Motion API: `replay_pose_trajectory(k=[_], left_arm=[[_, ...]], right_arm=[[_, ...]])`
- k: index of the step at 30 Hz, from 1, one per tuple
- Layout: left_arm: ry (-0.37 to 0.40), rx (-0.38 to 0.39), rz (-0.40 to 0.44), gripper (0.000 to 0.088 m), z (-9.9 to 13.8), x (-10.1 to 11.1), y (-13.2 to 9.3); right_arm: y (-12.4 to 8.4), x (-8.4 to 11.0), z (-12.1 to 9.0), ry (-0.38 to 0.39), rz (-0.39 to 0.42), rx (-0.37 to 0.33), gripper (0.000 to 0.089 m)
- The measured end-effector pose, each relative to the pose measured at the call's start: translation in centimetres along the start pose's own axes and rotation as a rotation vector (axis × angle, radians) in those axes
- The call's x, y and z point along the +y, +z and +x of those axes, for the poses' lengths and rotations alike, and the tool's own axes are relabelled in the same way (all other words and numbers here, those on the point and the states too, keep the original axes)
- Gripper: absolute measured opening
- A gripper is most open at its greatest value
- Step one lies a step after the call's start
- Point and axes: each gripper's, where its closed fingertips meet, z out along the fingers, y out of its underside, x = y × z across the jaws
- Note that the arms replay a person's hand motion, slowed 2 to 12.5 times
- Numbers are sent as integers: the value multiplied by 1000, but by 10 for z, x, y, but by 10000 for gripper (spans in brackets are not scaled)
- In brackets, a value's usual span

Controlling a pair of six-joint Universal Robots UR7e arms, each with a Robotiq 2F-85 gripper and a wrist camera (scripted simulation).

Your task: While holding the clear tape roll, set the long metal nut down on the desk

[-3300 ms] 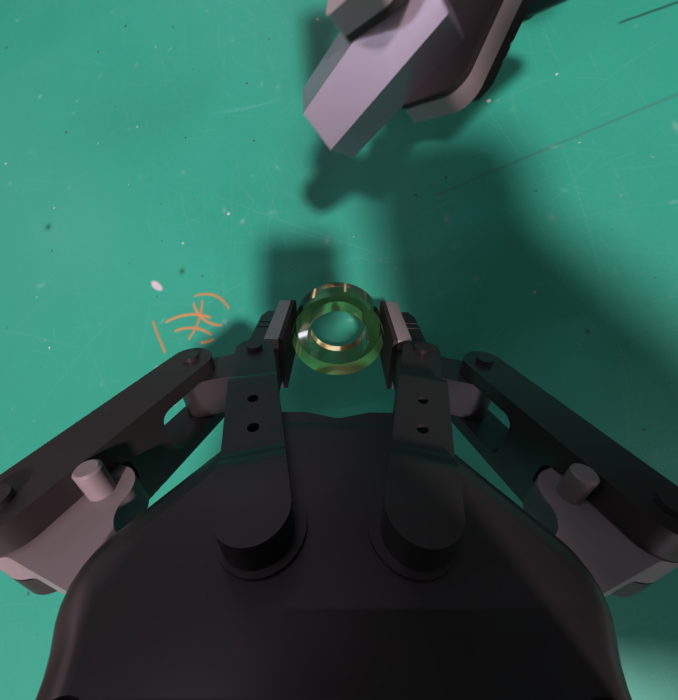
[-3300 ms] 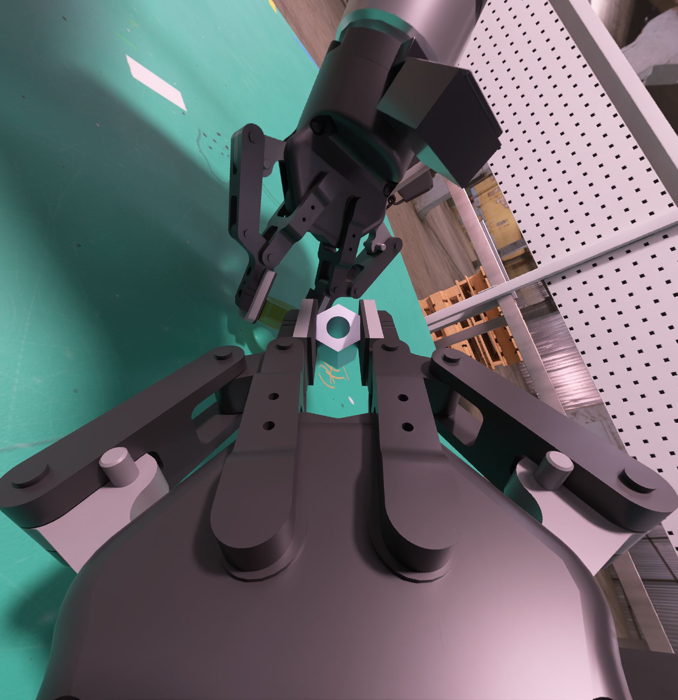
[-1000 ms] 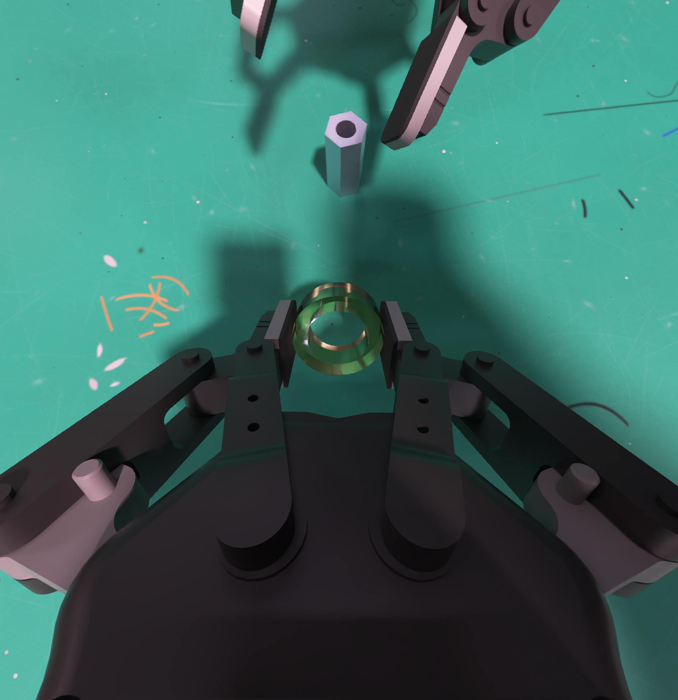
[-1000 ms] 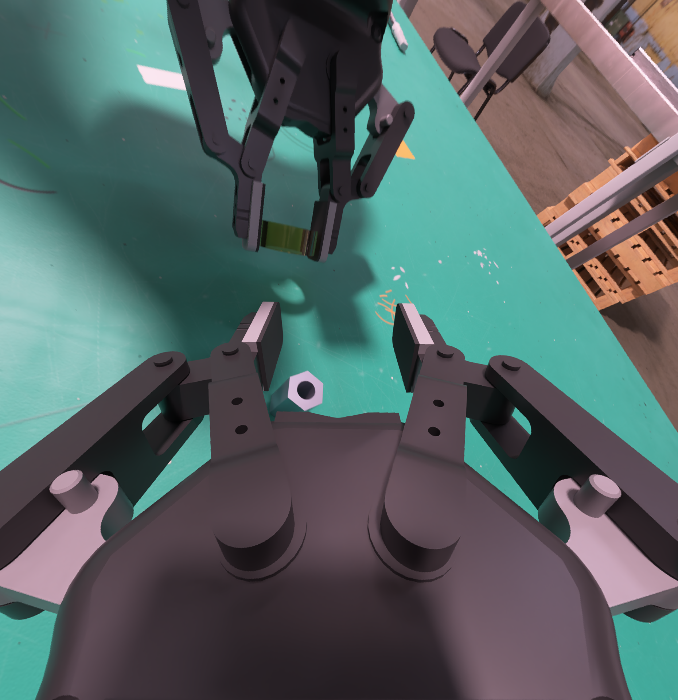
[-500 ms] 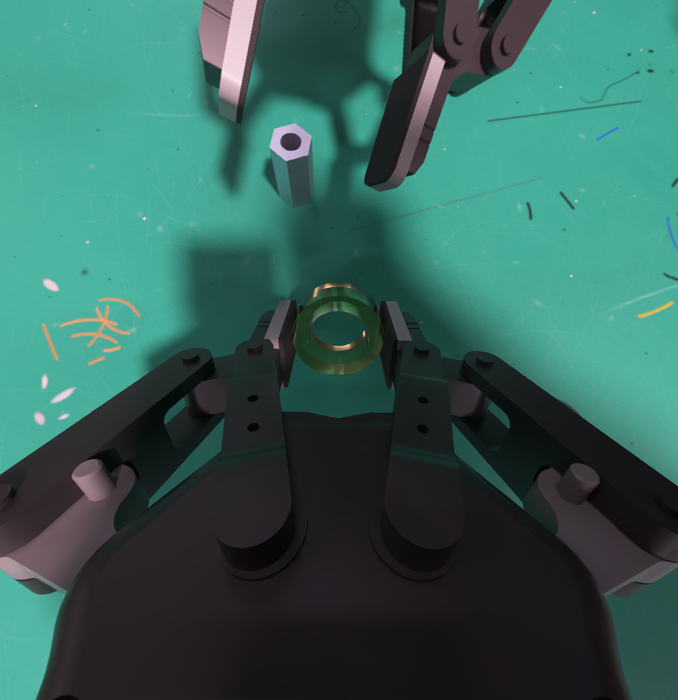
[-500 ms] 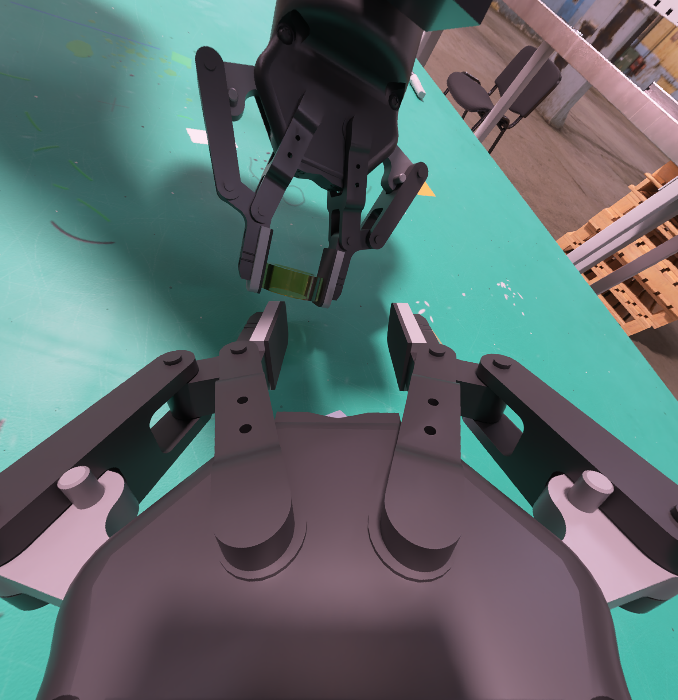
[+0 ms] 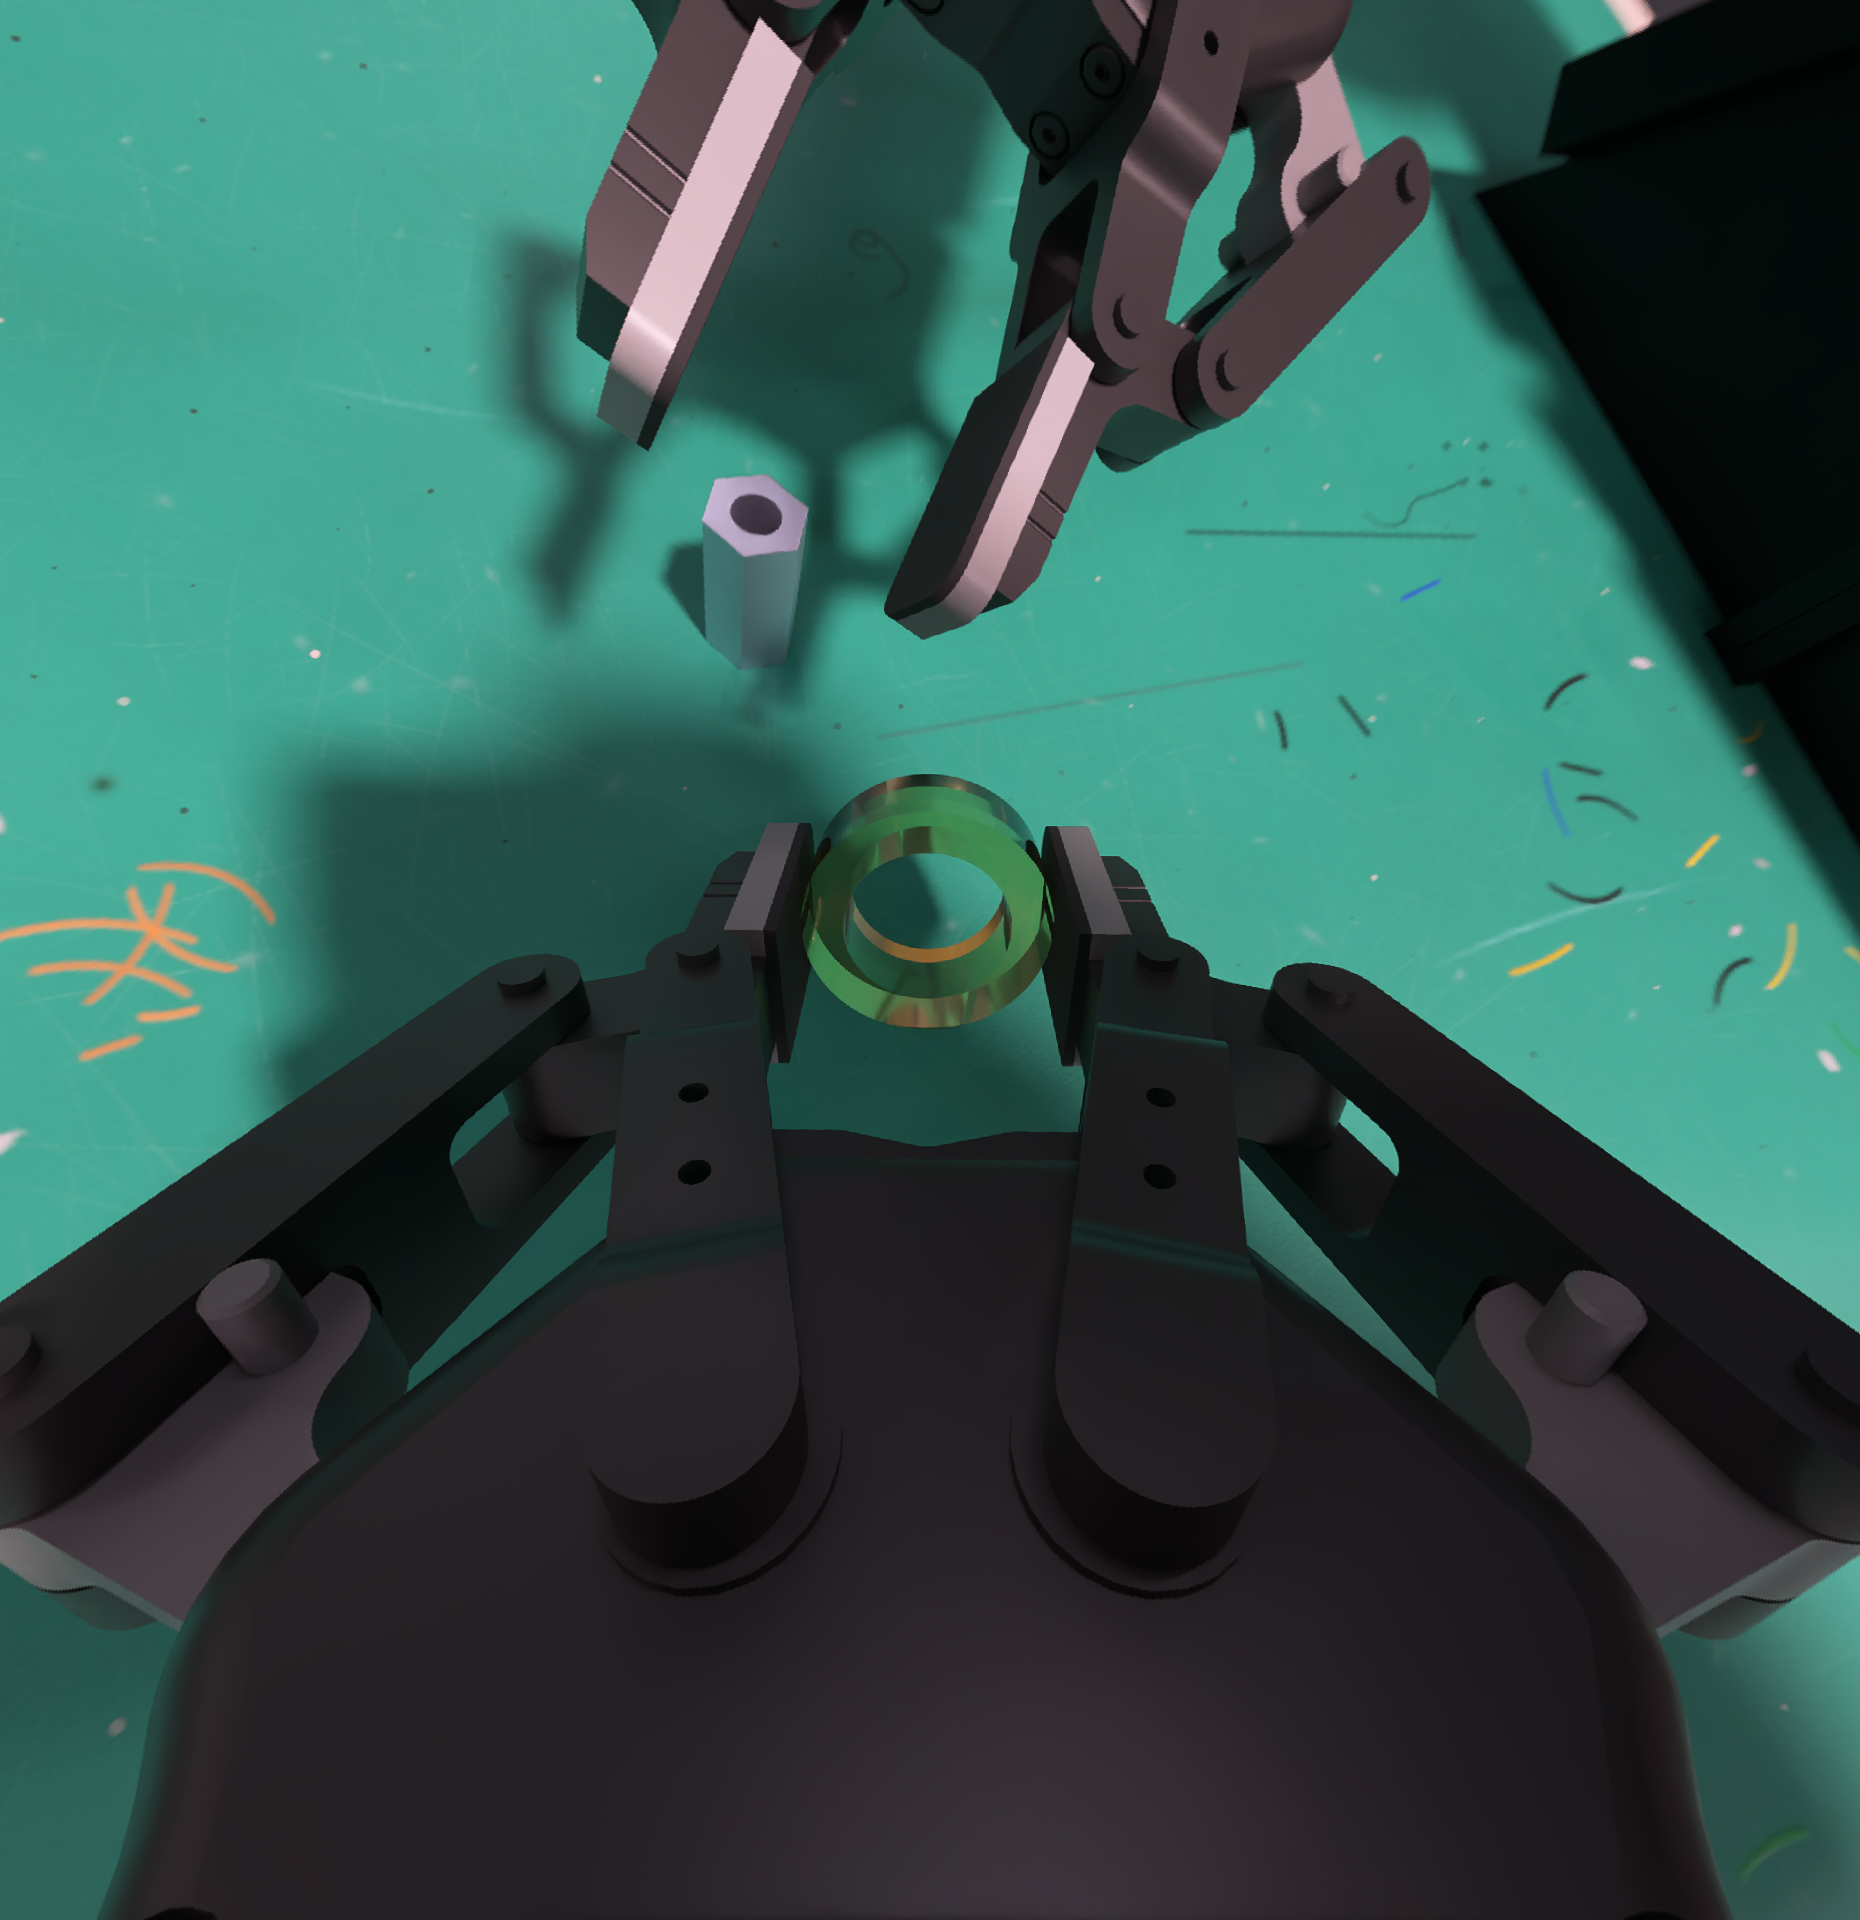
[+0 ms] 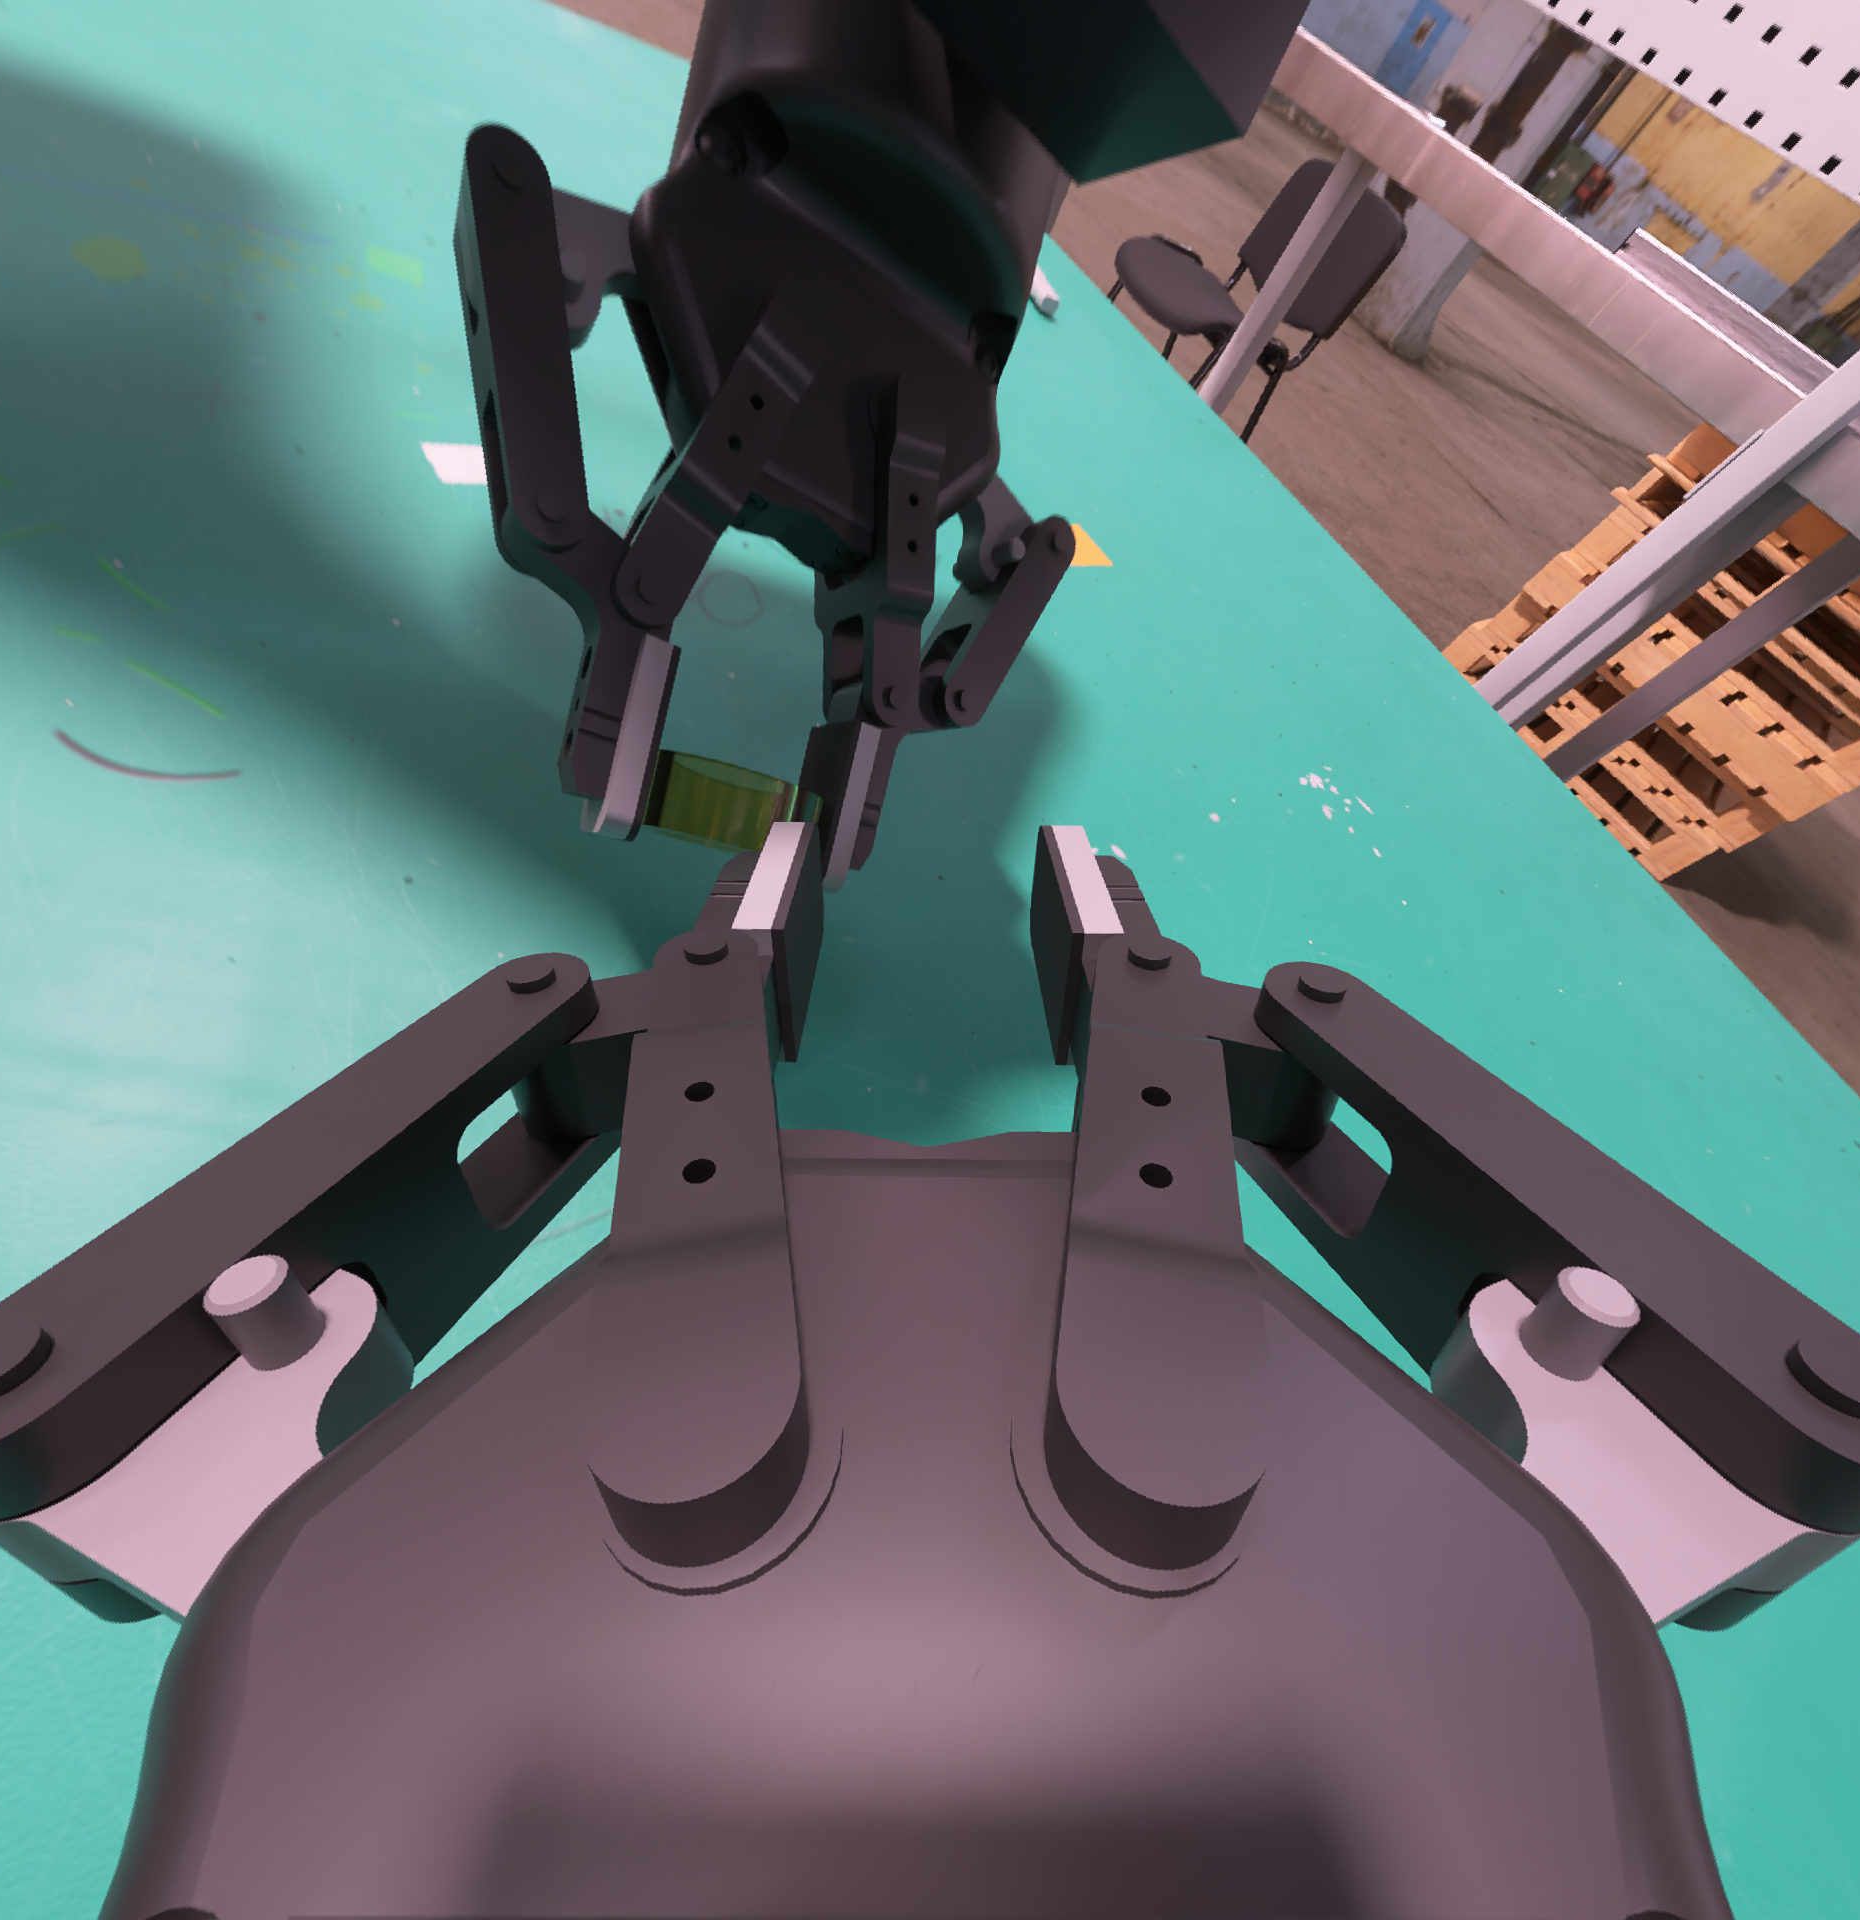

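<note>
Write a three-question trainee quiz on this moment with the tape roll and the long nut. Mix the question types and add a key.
1. True or false: the long metal nut lies flat on its side on the desk.
2. What does the left gripper hold? A) the nut B) the clear tape roll C) nothing
3. Fill in: the right gripper has its jaws ____ with nothing between them.

Key:
1. False; it stands upright on one end, its bore facing up.
2. B
3. open
</note>
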Motion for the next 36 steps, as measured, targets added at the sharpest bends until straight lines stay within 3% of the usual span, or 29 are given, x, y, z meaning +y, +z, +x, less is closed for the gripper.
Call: replay_pose_trajectory(k=[6, 11, 17, 20, 27, 36], left_arm=[[-67, 80, 68, 387, 6, -8, -3], [-123, 135, 100, 387, 9, -11, -4], [-199, 206, 120, 387, 12, -11, -5], [-219, 229, 138, 387, 13, -12, -6], [-222, 293, 193, 387, 20, -20, -8], [-222, 319, 222, 387, 25, -26, -8]], right_arm=[[-7, -12, 4, 75, 89, -15, 404], [-15, -21, 10, 61, 154, -2, 412], [-16, -17, 13, -1, 128, 26, 452], [-14, -14, 10, 2, 113, 15, 482], [-8, -12, 3, 135, 114, -67, 588], [-10, -25, 1, 292, 195, -143, 580]])
